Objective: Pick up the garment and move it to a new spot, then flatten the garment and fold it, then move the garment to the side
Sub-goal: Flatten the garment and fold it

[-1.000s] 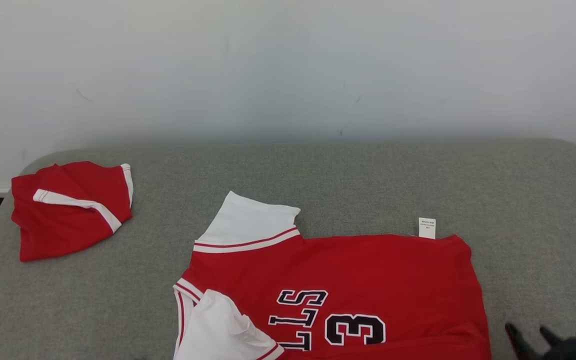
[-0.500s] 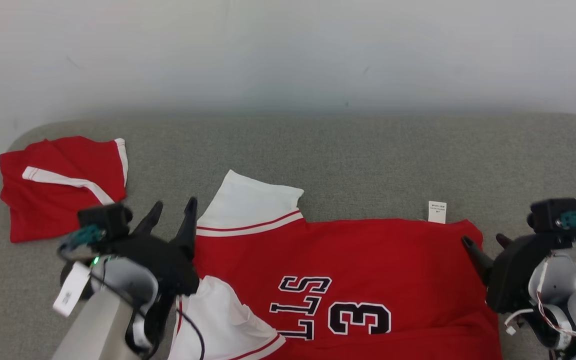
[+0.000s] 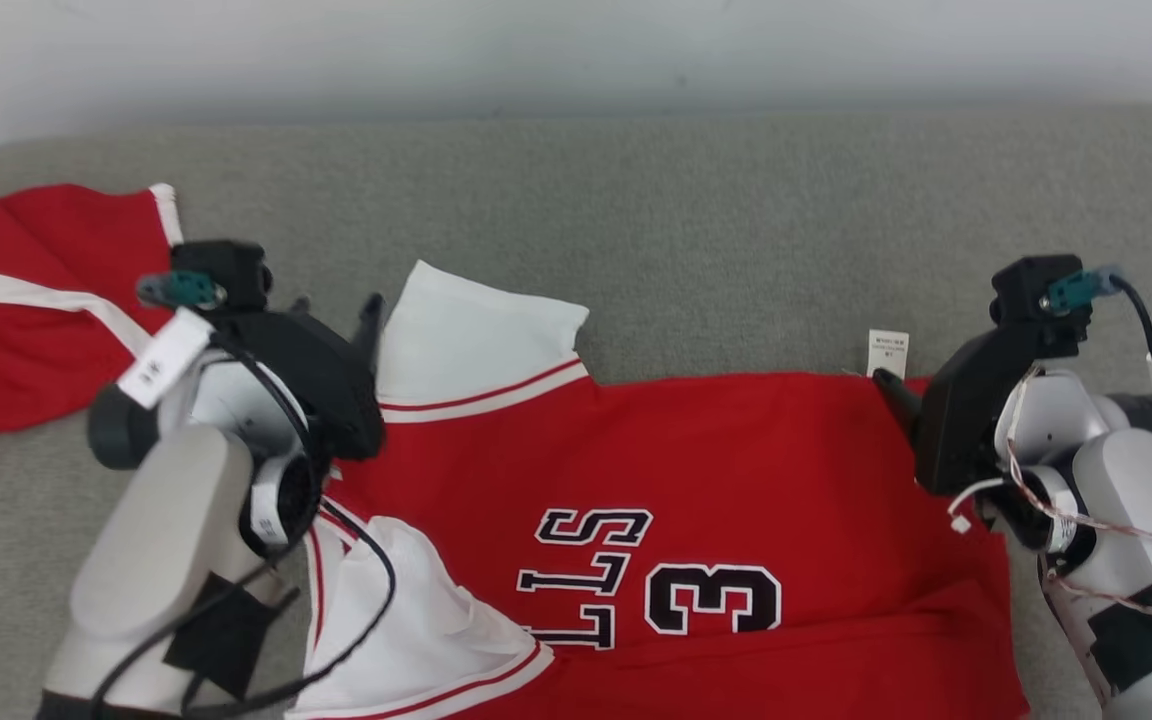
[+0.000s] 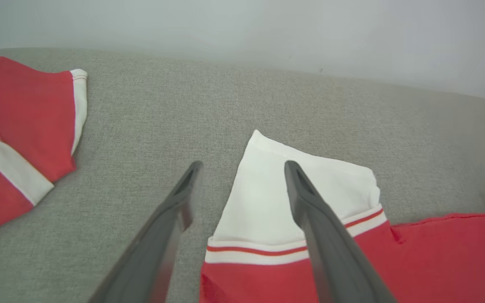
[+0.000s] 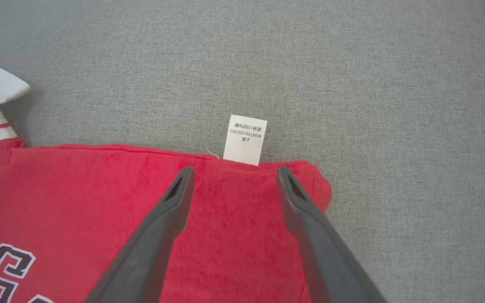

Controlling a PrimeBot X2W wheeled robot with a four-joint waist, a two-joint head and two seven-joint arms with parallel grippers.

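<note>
The garment is a red jersey (image 3: pixel 736 450) with white sleeves and black lettering, lying spread on the grey cushion. My left gripper (image 3: pixel 334 308) is open at the jersey's far left corner. In the left wrist view its fingers (image 4: pixel 242 165) straddle the left edge of the white sleeve (image 4: pixel 259 202), one over the cushion and one over the sleeve. My right gripper (image 3: pixel 894 385) is open at the far right corner. In the right wrist view it (image 5: pixel 235 170) hovers over the red hem, just below the white care label (image 5: pixel 245 139).
A second red garment with a white stripe (image 3: pixel 26 300) lies bunched at the cushion's left end, also seen in the left wrist view (image 4: pixel 19 122). Bare grey cushion (image 3: pixel 716 220) stretches behind the jersey up to a pale wall (image 3: pixel 576 40).
The head camera has tilted down. Both arms have come into view and reached forward to the jersey's far corners, left at the white sleeve, right at the label. The jersey has not moved.
</note>
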